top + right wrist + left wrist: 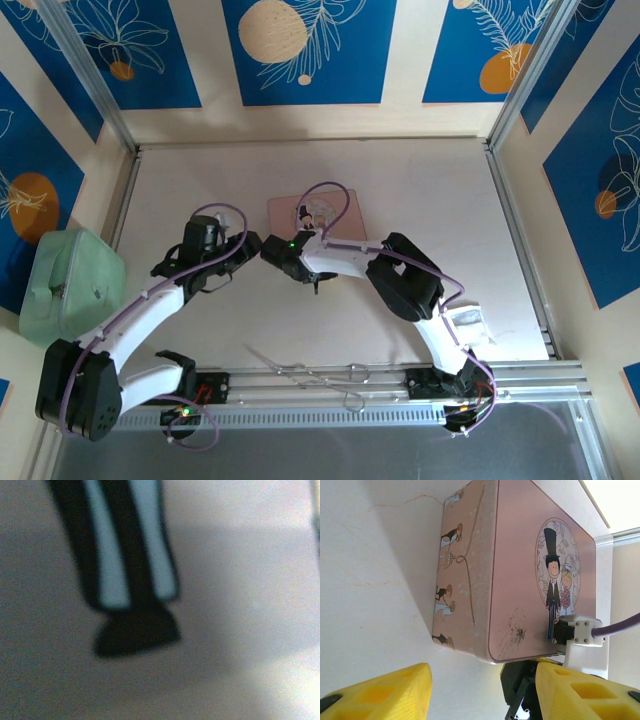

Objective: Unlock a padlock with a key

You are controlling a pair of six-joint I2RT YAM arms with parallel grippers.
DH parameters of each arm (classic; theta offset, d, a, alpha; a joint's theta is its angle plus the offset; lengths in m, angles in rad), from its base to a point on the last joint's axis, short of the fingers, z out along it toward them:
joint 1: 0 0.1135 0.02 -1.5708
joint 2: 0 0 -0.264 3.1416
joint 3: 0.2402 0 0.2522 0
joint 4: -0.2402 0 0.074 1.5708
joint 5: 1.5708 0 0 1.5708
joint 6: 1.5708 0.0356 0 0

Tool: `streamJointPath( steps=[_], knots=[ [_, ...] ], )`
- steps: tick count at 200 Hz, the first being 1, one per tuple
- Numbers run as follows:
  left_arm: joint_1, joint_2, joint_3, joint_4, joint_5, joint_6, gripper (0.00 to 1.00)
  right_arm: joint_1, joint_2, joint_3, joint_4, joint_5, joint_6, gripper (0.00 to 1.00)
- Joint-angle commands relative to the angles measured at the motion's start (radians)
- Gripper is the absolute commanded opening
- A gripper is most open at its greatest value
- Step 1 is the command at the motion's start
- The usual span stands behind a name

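The unlocking looks unstarted as far as I can judge. The left gripper [482, 680] faces the pink box [520, 570] on the table [420, 200], its jaws spread and empty. The right gripper [272, 252] hangs close over the lid, and I cannot tell whether its jaws are apart. The padlock and key are too small to locate or describe.

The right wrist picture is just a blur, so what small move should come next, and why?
Probably raise the right tool a little away from the pink rectangular tin box with the cartoon wedding couple. Its wrist camera sits so close to it that the print blurs; the left tool is open beside the box.
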Motion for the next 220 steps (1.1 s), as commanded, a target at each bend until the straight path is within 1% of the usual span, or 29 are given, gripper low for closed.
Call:
streamJointPath(
  steps=[1,24,44,53,68,79,92,100,114,129,149,163,175,189,206,220],
  knots=[
    [0.006,-0.01,-0.006,0.009,0.011,0.002,0.57,-0.001,-0.064,-0.073,0.131,-0.063,-0.07,0.14],
    [0.006,-0.005,-0.002,0.008,0.014,0.006,0.57,-0.021,-0.125,-0.17,0.272,-0.147,-0.155,0.06],
    [0.007,0.0,0.011,0.006,0.018,0.014,0.57,-0.042,-0.166,-0.233,0.35,-0.207,-0.21,0.02],
    [0.008,-0.002,0.018,0.004,0.018,0.019,0.57,-0.055,-0.188,-0.264,0.388,-0.24,-0.234,0.03],
    [0.008,-0.004,0.03,-0.002,0.019,0.028,0.57,-0.072,-0.209,-0.289,0.405,-0.276,-0.251,0.13],
    [0.007,-0.005,0.04,-0.003,0.031,0.031,0.57,-0.071,-0.227,-0.301,0.4,-0.261,-0.257,0.3],
    [0.006,-0.007,0.045,-0.006,0.047,0.031,0.57,-0.068,-0.252,-0.312,0.389,-0.247,-0.259,0.44],
    [0.006,-0.009,0.043,-0.009,0.055,0.031,0.57,-0.065,-0.273,-0.319,0.386,-0.242,-0.255,0.47],
    [0.005,-0.001,0.038,-0.009,0.065,0.029,0.59,-0.061,-0.319,-0.339,0.383,-0.23,-0.242,0.48],
    [0.006,0.017,0.039,-0.008,0.074,0.032,0.6,-0.061,-0.377,-0.367,0.385,-0.223,-0.215,0.43],
    [0.006,0.065,0.06,-0.001,0.087,0.049,0.61,-0.063,-0.47,-0.427,0.416,-0.229,-0.18,0.32],
    [0.005,0.103,0.086,-0.002,0.092,0.065,0.61,-0.084,-0.522,-0.467,0.433,-0.257,-0.152,0.22],
    [0.007,0.128,0.106,-0.003,0.087,0.075,0.61,-0.121,-0.552,-0.499,0.45,-0.312,-0.128,0.13],
    [0.012,0.149,0.127,0.001,0.073,0.083,0.61,-0.171,-0.568,-0.549,0.526,-0.419,-0.126,0.05],
    [0.021,0.187,0.162,0.002,0.063,0.097,0.61,-0.217,-0.571,-0.608,0.625,-0.523,-0.133,0.0],
    [0.027,0.241,0.203,-0.006,0.065,0.118,0.6,-0.249,-0.572,-0.645,0.685,-0.578,-0.13,0.0]
  ],
)
